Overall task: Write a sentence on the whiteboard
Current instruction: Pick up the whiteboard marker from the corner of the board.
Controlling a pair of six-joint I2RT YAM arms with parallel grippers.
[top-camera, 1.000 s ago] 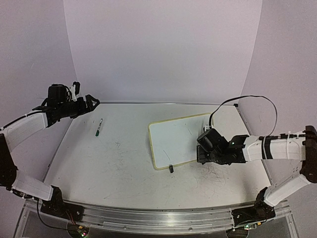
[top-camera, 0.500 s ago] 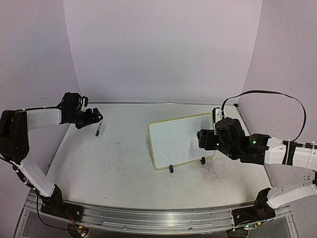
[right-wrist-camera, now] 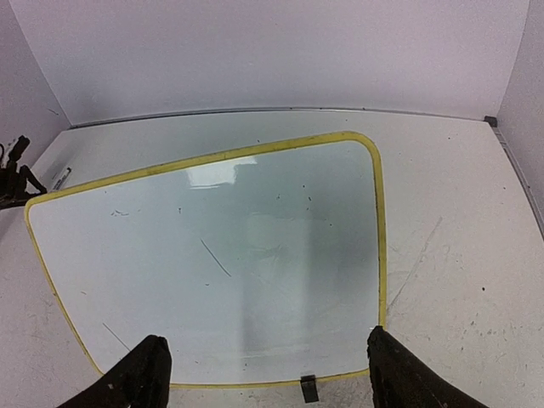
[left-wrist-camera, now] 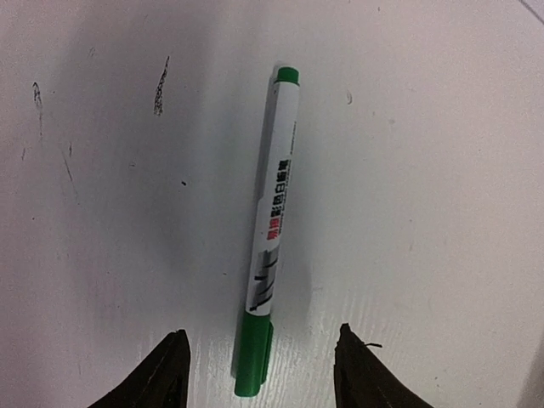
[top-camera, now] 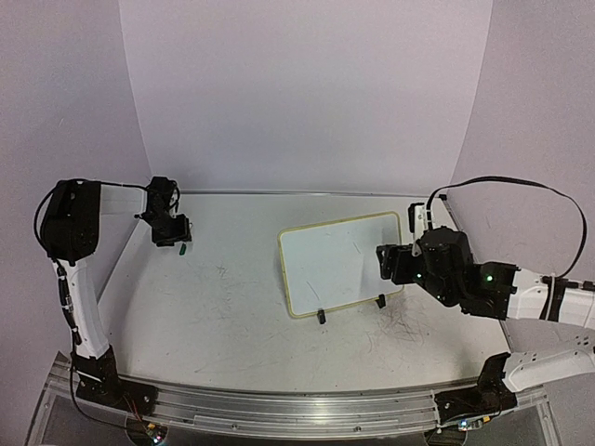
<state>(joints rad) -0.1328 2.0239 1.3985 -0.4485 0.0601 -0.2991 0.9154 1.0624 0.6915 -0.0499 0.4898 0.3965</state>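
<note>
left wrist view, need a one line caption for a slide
Left gripper, jaws open, poised over a white plastic marker with green cap lying on the scuffed white table.

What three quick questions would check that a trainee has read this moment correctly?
1. True or false: the whiteboard already has green words written on it.
2. Pick one. The green marker is: A) lying on the table between the open fingers of the left gripper; B) lifted clear of the table; C) resting on the board.
3. Which gripper is over the whiteboard's near edge, and how do its jaws stand?

Key: 1 false, the board carries no words. 2 A. 3 the right gripper, jaws open and holding nothing.
</note>
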